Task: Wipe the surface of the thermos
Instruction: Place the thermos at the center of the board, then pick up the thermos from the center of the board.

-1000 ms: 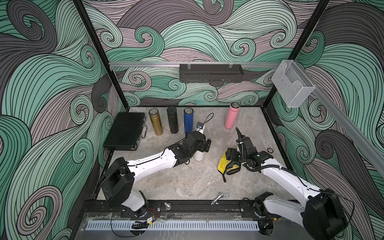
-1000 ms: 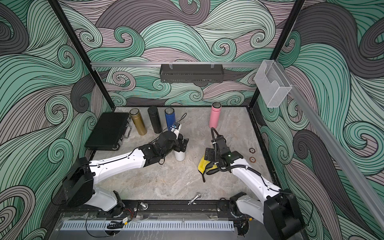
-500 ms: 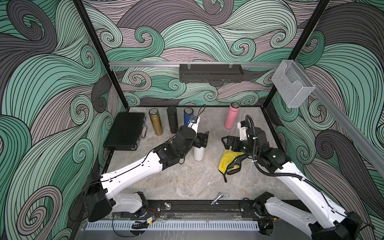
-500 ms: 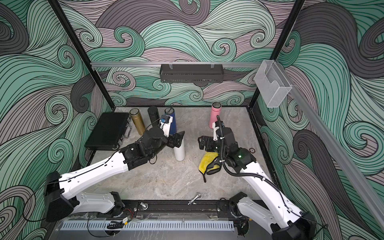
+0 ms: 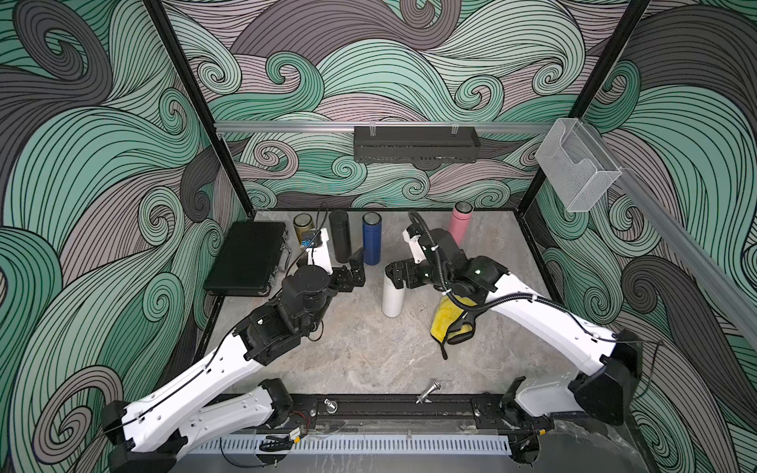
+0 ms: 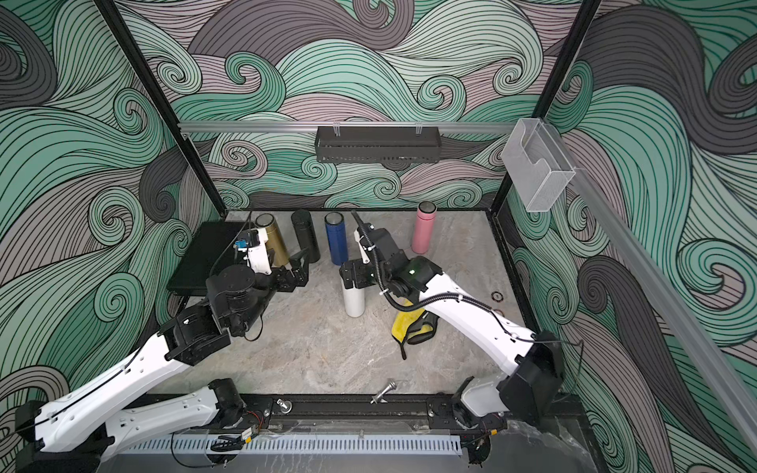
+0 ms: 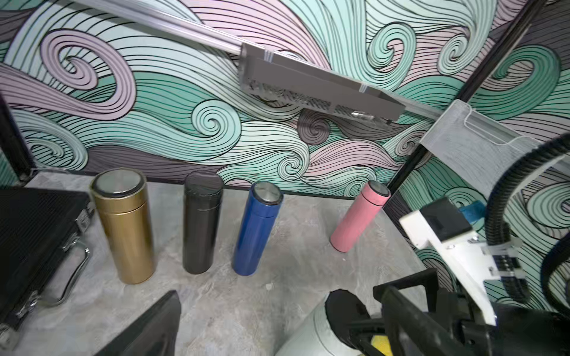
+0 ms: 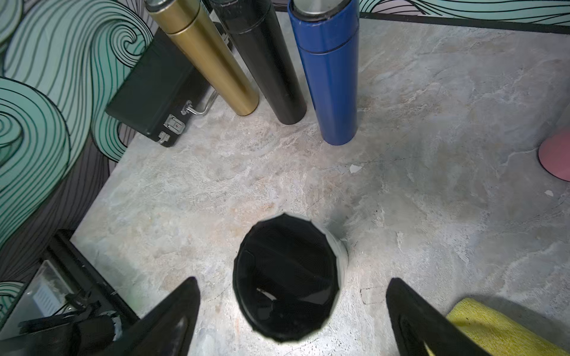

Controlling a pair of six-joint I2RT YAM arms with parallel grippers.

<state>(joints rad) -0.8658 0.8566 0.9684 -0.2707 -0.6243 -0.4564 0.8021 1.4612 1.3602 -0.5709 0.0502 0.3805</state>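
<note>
Moved over white thermos [image 5: 392, 297], right fingers [image 8: 172, 311] gape, left fingers [image 5: 358, 259] too; five thermoses [image 5: 372, 241], seemingly one cloth [image 5: 444, 323].

Black case [image 5: 245, 258] lies flat by the left wall. Gold flask [image 7: 123, 228], black flask [image 7: 202, 225], blue flask [image 7: 257, 231] upright in a row; pink flask [image 5: 461, 221] apart. Bolt [image 5: 428, 393] by front rail.

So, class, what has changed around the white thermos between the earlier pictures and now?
The left gripper has drawn back from the white thermos, open. The right gripper has left the yellow cloth and swung over the thermos, open, holding nothing. Thermos and cloth stayed put.
</note>
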